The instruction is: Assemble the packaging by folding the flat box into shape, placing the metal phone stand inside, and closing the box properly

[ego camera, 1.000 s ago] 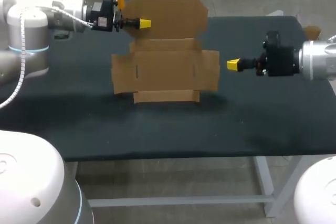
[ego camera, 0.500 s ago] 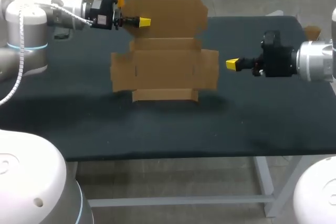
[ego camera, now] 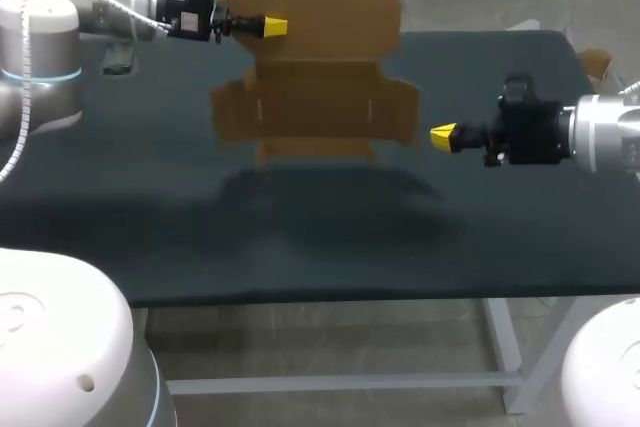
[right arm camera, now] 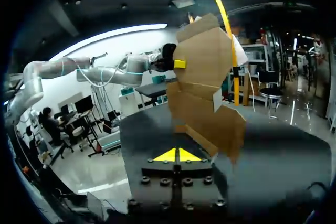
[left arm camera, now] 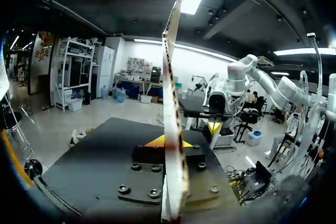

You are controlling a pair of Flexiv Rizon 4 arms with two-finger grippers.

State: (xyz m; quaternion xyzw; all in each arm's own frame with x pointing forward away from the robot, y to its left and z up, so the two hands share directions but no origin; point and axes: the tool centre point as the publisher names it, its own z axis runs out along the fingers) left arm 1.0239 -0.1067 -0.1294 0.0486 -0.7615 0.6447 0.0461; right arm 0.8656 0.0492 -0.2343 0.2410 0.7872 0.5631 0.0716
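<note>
The flat brown cardboard box (ego camera: pixel 320 57) hangs unfolded above the black table (ego camera: pixel 300 247), tilted up and casting a shadow below it. My left gripper (ego camera: pixel 272 25) is shut on its upper left panel. In the left wrist view the cardboard (left arm camera: pixel 172 93) stands edge-on, pinched in my left gripper (left arm camera: pixel 167 141). My right gripper (ego camera: pixel 415 133) is shut and holds nothing, its tip just beside the box's right flap. From the right wrist the box (right arm camera: pixel 205 87) hangs ahead of my right gripper (right arm camera: pixel 177 155). No metal phone stand is in view.
The table's front edge (ego camera: pixel 330 297) runs across the head view below the box's shadow. A small dark object (ego camera: pixel 117 57) lies at the far left of the table, under my left arm.
My left gripper has lifted the box off the table and tilted it upward. My right gripper has stayed close beside the box's right flap.
</note>
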